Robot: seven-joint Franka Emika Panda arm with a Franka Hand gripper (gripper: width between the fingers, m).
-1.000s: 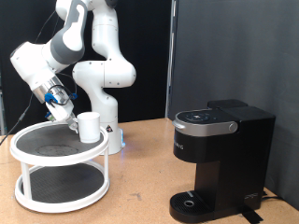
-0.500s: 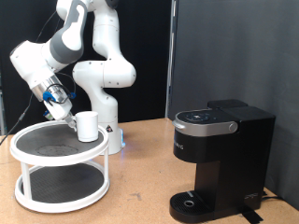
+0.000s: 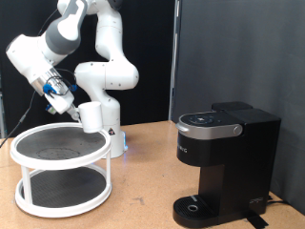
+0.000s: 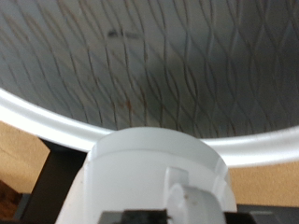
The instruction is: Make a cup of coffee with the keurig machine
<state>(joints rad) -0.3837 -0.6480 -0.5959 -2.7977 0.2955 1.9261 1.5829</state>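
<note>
Up at the exterior view's left, the end effector (image 3: 71,108) grips the cup (image 3: 91,116) from the side, its fingers closed on the cup's wall or handle area; the cup hangs in the air, clear of the white two-tier stand (image 3: 61,172), just above the stand's top shelf near its rim on the exterior view's right; the cup stands roughly upright, its open mouth upward. The arm (image 3: 52,43) bends over from its white base (image 3: 107,105), which sits on the counter (image 3: 143,196) behind the stand; a small blue glow shows at the base's foot.

Seen from the wrist view, the cup (image 4: 154,177) fills the lower middle, white and rounded, with a small raised part on its near side that may be the handle, though I cannot tell for sure; behind it lies the dark patterned mat (image 4: 149,65) of the top shelf, ringed by the stand's white rim (image 4: 56,117); bits of the wooden counter (image 4: 19,159) show outside the rim.

Well apart, toward the exterior view's right, the keurig machine (image 3: 224,162) stands on the counter, black, lid down, with a round drip base (image 3: 198,207) at its front; nothing sits on that base.
</note>
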